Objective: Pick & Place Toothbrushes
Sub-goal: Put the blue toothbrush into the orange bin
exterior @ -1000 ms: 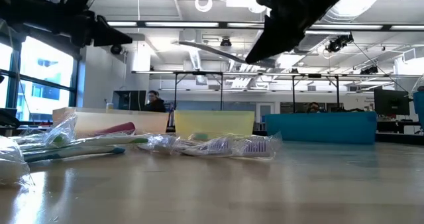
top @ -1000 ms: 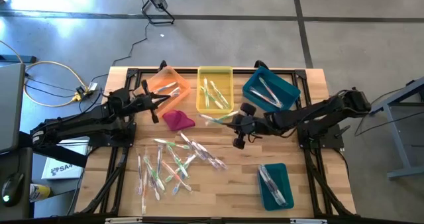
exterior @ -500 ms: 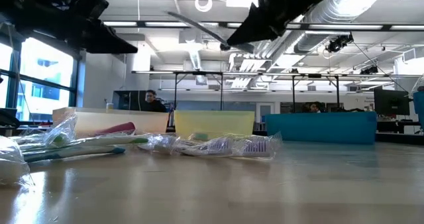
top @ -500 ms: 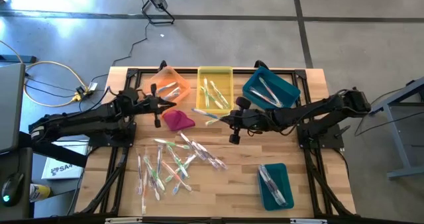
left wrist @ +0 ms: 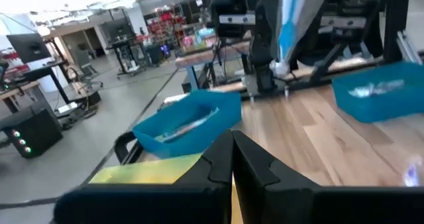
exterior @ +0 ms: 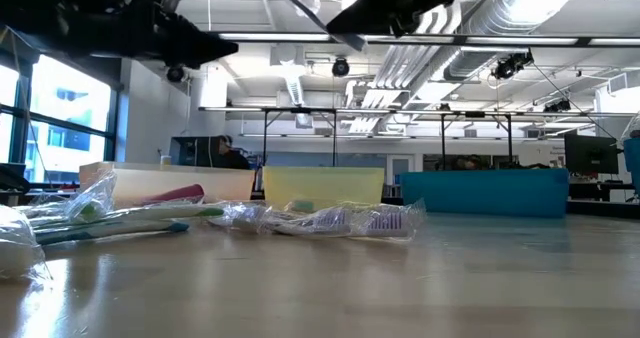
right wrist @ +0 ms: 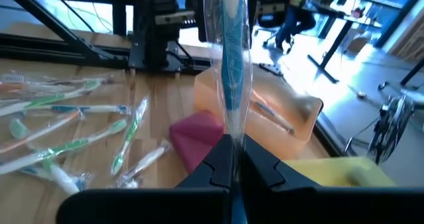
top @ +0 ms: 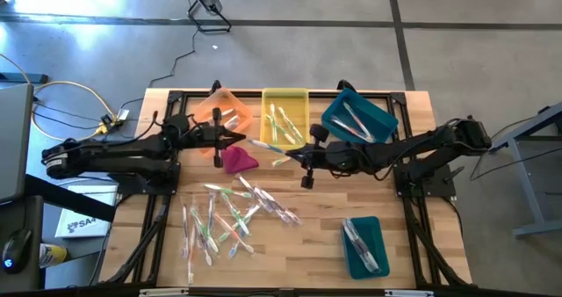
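A blue toothbrush in a clear wrapper (right wrist: 228,52) sticks out of my right gripper (top: 296,151), which is shut on it above the table's middle, in front of the yellow bin (top: 285,117). Its free end (top: 256,143) points at my left gripper (top: 238,139). That gripper is shut with nothing in it and hangs level over the magenta cloth (top: 237,160), a short gap from the brush. Many more wrapped toothbrushes (top: 226,220) lie flat on the near left of the table. My right gripper pinches one end of the wrapped toothbrush (right wrist: 230,126) between its two fingers. The fingers reach nearly level from the table's right, and the brush runs on beyond them in line with them. It is lifted clear of the table, its free end toward the table's left.
An orange bin (top: 224,112), the yellow bin and a teal bin (top: 358,121) stand in a row along the far edge, each with some toothbrushes inside. Another teal bin (top: 364,246) sits near right. Bare wood lies between the pile and that bin.
My right gripper has risen and gone toward the table's left and far side, tipping up toward level with the toothbrush in it. My left gripper, shut throughout, has reached toward the table's middle, over the magenta cloth, nearing the brush's free end.
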Controlling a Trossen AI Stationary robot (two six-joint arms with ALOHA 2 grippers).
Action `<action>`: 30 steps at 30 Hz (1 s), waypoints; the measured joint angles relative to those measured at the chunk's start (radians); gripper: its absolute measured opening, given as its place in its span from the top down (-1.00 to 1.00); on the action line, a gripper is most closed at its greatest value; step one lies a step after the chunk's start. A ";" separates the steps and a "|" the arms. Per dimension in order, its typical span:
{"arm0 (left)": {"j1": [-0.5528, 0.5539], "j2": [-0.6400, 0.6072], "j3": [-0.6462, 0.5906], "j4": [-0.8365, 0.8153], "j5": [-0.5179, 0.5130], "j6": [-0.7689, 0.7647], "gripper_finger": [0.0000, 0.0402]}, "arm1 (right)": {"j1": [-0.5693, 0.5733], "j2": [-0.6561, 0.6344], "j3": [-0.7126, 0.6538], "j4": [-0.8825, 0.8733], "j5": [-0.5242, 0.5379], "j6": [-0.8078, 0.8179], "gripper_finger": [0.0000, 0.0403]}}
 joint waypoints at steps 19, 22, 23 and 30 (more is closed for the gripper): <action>-0.001 0.046 0.001 0.188 0.067 -0.038 -0.01 | -0.044 0.001 0.000 0.031 -0.004 0.000 0.98; -0.008 0.066 0.002 0.233 0.067 -0.078 -0.05 | -0.045 0.000 0.000 0.036 -0.009 -0.001 0.98; -0.015 0.076 0.002 0.250 0.065 -0.087 -0.05 | -0.044 0.001 0.000 0.036 -0.011 -0.002 0.98; -0.068 0.186 0.053 0.305 0.065 -0.091 0.02 | -0.044 0.001 0.000 0.044 -0.038 -0.003 0.98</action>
